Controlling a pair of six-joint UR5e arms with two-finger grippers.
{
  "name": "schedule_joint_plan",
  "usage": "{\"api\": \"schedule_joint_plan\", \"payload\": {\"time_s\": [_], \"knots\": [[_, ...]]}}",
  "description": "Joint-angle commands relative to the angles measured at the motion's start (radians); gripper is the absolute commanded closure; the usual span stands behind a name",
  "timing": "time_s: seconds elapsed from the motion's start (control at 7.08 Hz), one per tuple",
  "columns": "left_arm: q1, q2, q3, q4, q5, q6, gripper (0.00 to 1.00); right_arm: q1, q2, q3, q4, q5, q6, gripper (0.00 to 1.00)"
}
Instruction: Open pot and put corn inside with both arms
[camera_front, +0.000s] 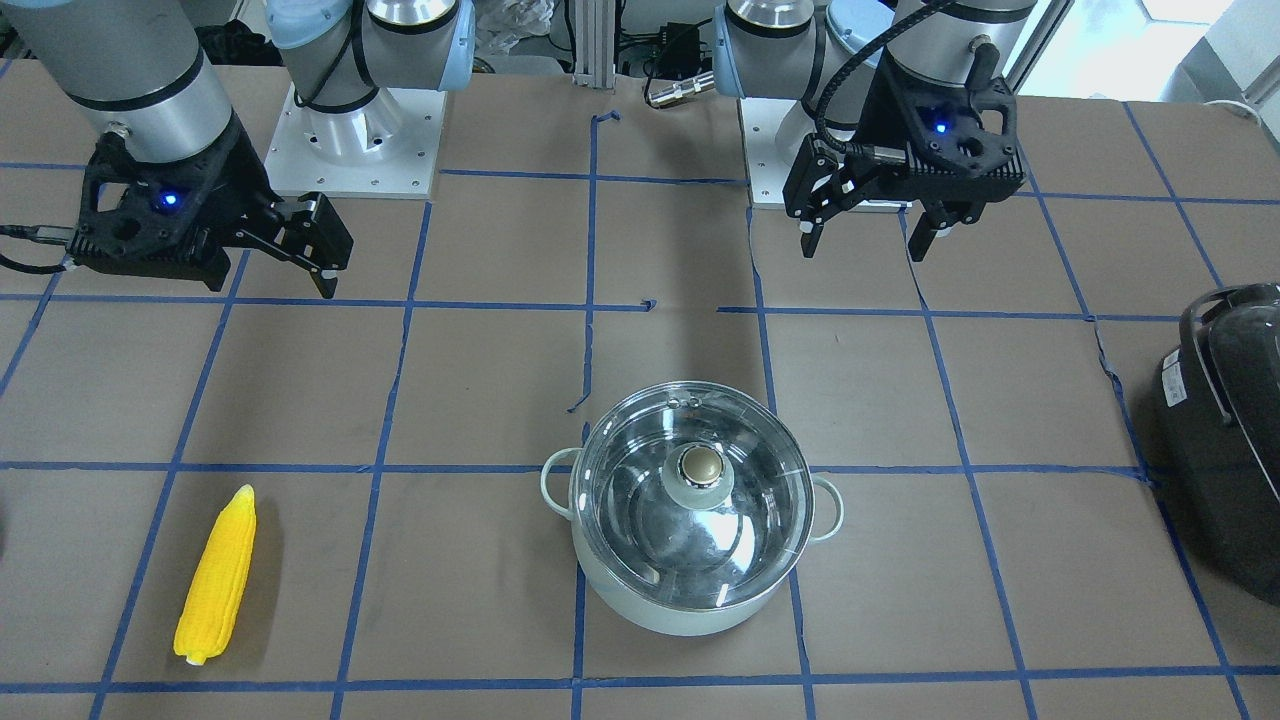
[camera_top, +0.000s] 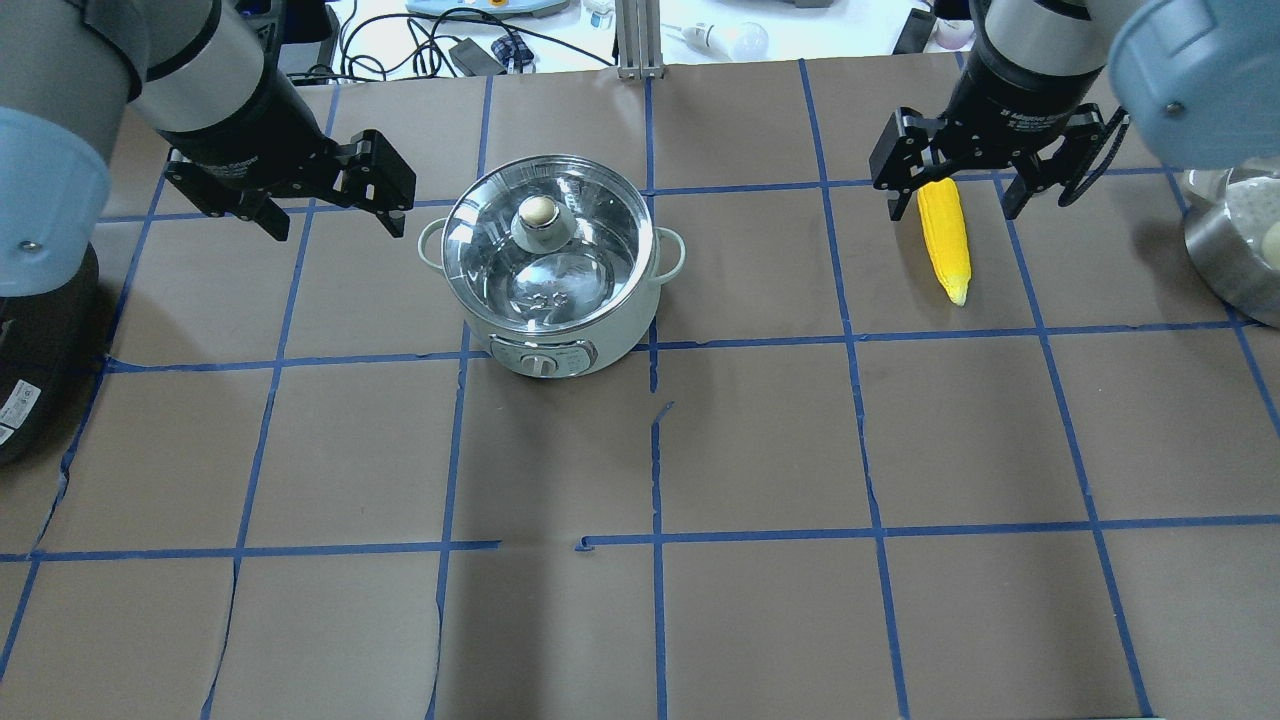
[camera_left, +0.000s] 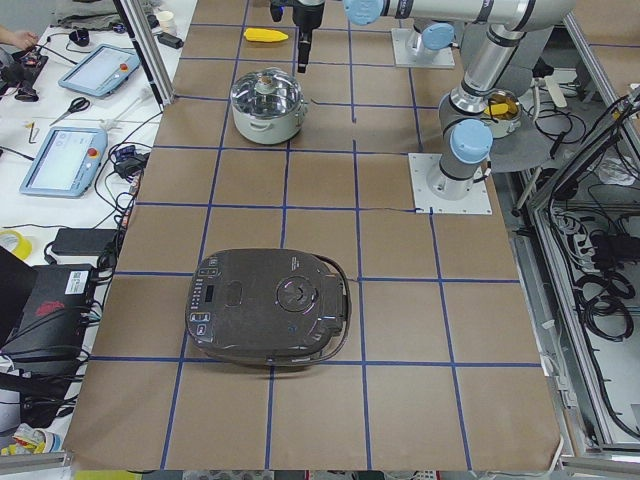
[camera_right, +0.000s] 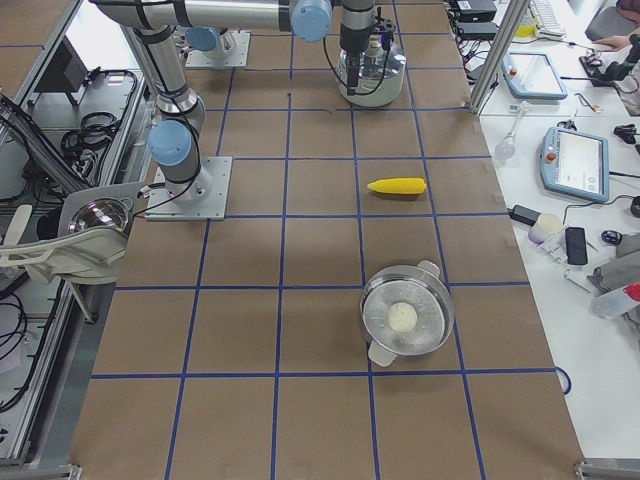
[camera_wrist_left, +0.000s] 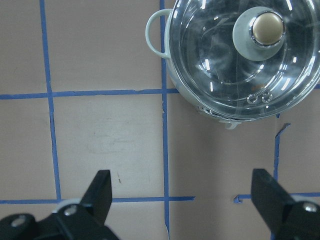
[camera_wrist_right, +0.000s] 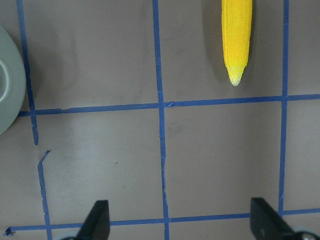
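The pale mint-white pot (camera_front: 690, 612) stands on the table with its clear glass lid (camera_front: 640, 500) and beige knob (camera_front: 704, 464) on it; it also shows in the overhead view (camera_top: 600, 340). The yellow corn (camera_front: 215, 575) lies flat on the table, apart from the pot. My left gripper (camera_top: 335, 222) is open and empty, hovering beside the pot; the left wrist view shows the gripper (camera_wrist_left: 182, 192) and the pot (camera_wrist_left: 180, 85) ahead of it. My right gripper (camera_top: 952, 208) is open and empty, hovering short of the corn (camera_top: 947, 245); the right wrist view shows the corn (camera_wrist_right: 236, 35).
A large glossy black appliance (camera_front: 1225, 440) sits at the table's end on my left, also in the exterior left view (camera_left: 270, 305). A steel open pot (camera_top: 1235, 250) stands at the far right. Blue tape lines grid the brown table.
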Motion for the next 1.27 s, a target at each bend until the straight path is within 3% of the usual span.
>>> {"api": "schedule_joint_plan", "payload": {"time_s": [0.0,0.14,1.13], "knots": [[-0.001,-0.001,0.005,0.001,-0.001,0.001,0.0,-0.09,0.013,0.01,0.001,0.007,-0.017,0.0],[-0.001,-0.001,0.005,0.001,-0.001,-0.001,0.0,-0.124,0.046,0.017,-0.013,-0.002,0.013,0.0],[0.002,0.008,0.005,0.0,-0.001,0.001,0.0,-0.146,0.395,0.031,-0.511,-0.004,-0.169,0.0]]}}
